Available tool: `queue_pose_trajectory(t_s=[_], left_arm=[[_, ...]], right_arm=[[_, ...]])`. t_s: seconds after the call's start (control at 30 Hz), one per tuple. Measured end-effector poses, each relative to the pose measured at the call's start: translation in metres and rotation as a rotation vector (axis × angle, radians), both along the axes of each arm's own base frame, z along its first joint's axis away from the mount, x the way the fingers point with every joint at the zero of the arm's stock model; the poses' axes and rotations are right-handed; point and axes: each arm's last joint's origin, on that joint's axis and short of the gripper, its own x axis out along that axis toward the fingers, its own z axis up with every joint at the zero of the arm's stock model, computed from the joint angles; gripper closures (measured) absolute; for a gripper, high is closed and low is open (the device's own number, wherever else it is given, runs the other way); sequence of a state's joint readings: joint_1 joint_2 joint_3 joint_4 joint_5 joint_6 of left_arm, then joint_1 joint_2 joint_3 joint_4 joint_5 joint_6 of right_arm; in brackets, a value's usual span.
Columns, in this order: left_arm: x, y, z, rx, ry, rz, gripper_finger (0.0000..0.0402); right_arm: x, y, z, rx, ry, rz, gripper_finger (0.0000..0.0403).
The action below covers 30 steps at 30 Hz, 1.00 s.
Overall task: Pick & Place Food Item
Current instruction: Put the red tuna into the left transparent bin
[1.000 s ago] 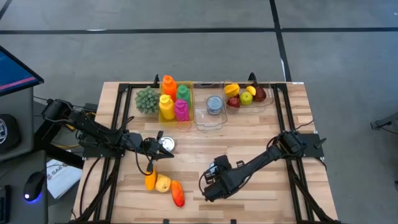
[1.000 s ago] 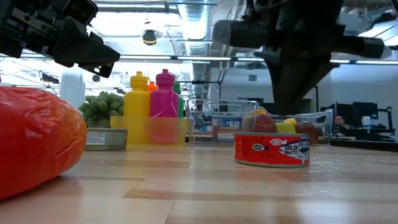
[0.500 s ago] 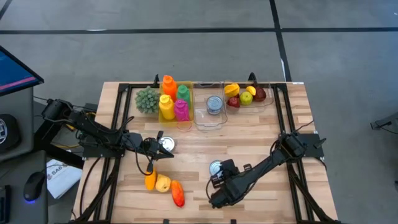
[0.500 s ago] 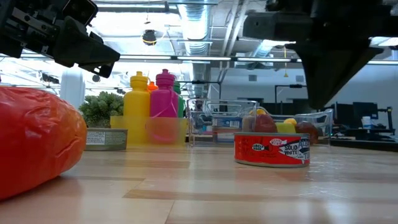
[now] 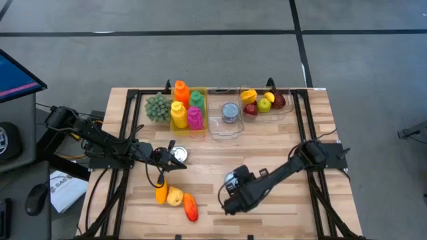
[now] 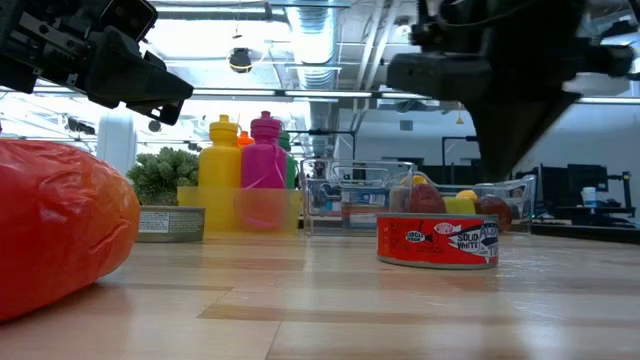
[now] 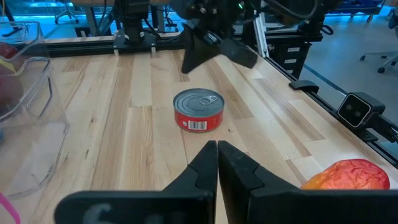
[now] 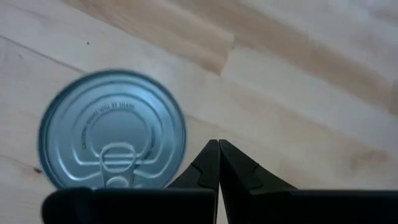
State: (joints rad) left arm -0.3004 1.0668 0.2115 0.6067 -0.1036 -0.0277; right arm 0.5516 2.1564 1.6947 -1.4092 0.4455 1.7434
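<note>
High view first: we are seeing the right gripper [image 5: 229, 205] hanging over the front middle of the wooden table [image 5: 280, 143], its fingers pressed together and gripping nothing. The red tuna can [image 6: 437, 241] is standing upright on the boards just beside that gripper, untouched. We are finding the left gripper [image 5: 175, 159] waiting at the table's left side, its fingers likewise together and empty.
</note>
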Motion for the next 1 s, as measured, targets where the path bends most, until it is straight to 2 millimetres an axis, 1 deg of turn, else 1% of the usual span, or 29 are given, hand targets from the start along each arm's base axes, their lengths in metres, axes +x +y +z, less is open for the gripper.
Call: queue_pose_trajectory(t_s=[0.2, 0.37, 0.47, 0.53, 0.63, 0.7, 0.77, 0.83, 0.93, 1.0], left_arm=[[0.0, 0.0, 0.0, 0.003, 0.0, -0.001, 0.0399], [0.0, 0.0, 0.0, 0.004, -0.001, -0.001, 0.0399], [0.0, 0.0, 0.0, 0.004, -0.001, -0.001, 0.0399], [0.0, 0.0, 0.0, 0.004, -0.001, -0.001, 0.0399], [0.0, 0.0, 0.0, 0.004, 0.0, -0.001, 0.0399], [0.0, 0.0, 0.0, 0.004, 0.0, -0.001, 0.0399], [0.0, 0.0, 0.0, 0.004, -0.001, -0.001, 0.0399], [0.0, 0.0, 0.0, 0.004, 0.0, -0.001, 0.0399], [0.0, 0.0, 0.0, 0.004, -0.001, -0.001, 0.0399], [0.0, 0.0, 0.0, 0.004, 0.0, -0.001, 0.0399]], right_arm=[[0.003, -0.023, 0.027, 0.027, 0.085, 0.17, 0.0403], [0.0, -0.033, 0.05, 0.028, 0.106, 0.328, 0.0403], [-0.002, -0.036, 0.063, 0.025, 0.134, 0.483, 0.0403], [-0.004, -0.04, 0.074, 0.006, 0.135, 0.555, 0.0403], [-0.009, -0.045, 0.088, -0.026, 0.126, 0.617, 0.0403], [-0.013, -0.049, 0.094, -0.079, 0.085, 0.623, 0.0403], [-0.021, -0.05, 0.091, -0.124, 0.034, 0.631, 0.0403], [-0.031, -0.049, 0.077, -0.137, -0.012, 0.644, 0.0403], [-0.048, -0.052, 0.053, -0.11, -0.107, 0.657, 0.0403], [-0.058, -0.057, 0.043, -0.101, -0.183, 0.681, 0.0403]])
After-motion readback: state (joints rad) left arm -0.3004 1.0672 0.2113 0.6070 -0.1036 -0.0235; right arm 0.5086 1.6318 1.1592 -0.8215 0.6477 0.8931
